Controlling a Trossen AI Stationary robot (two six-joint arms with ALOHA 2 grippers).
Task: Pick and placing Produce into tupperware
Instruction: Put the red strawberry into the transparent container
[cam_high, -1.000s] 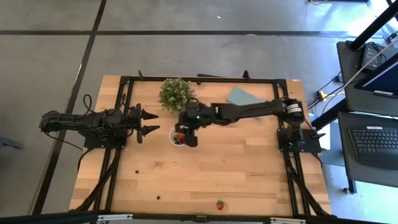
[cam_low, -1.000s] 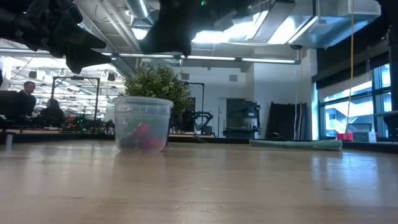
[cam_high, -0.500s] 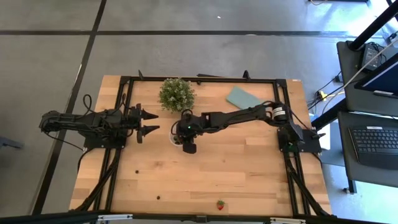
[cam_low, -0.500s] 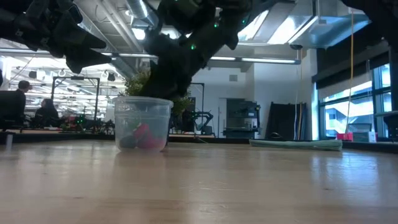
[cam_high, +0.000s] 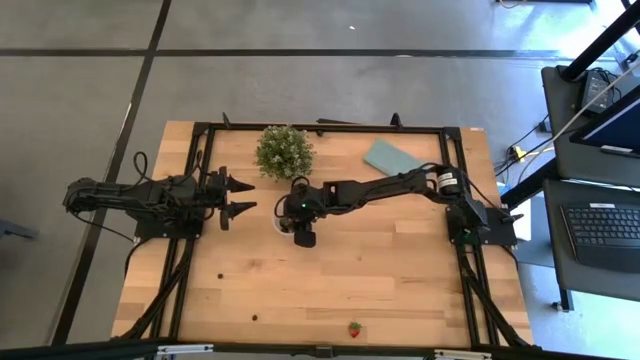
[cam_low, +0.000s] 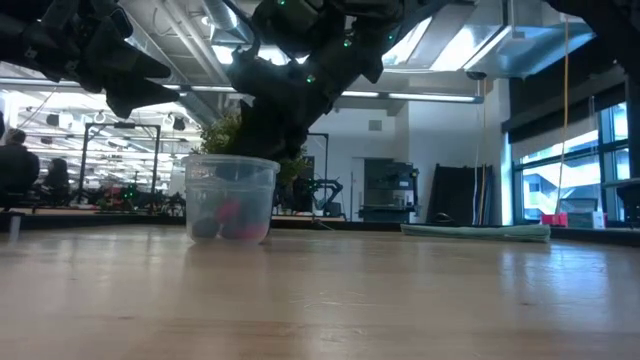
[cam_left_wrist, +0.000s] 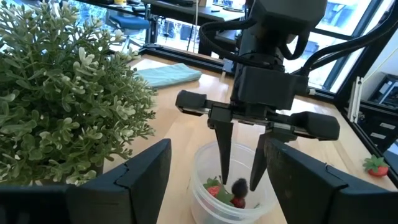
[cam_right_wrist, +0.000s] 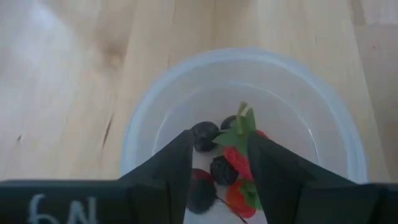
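Note:
The clear round cup (cam_low: 230, 198) stands on the table next to the potted plant. It holds red strawberries (cam_right_wrist: 239, 163) and dark berries (cam_right_wrist: 205, 135). My right gripper (cam_left_wrist: 239, 177) points down over the cup (cam_left_wrist: 202, 163). It is open, with its fingertips just inside the rim on either side of the berries. In the high view the gripper (cam_high: 296, 222) covers most of the cup. My left gripper (cam_high: 240, 197) is open and empty, level, just left of the cup. One strawberry (cam_high: 354, 328) lies near the table's front edge.
A bushy potted plant (cam_high: 283, 150) stands just behind the cup. A teal cloth (cam_high: 388, 157) lies at the far right. Two tiny dark berries (cam_high: 219, 277) (cam_high: 255, 318) lie on the near left of the table. Bare wood lies in front of the cup.
My right gripper has come down over the cup until its fingers reach the rim. In the last half second it has stayed there. The cup has not moved.

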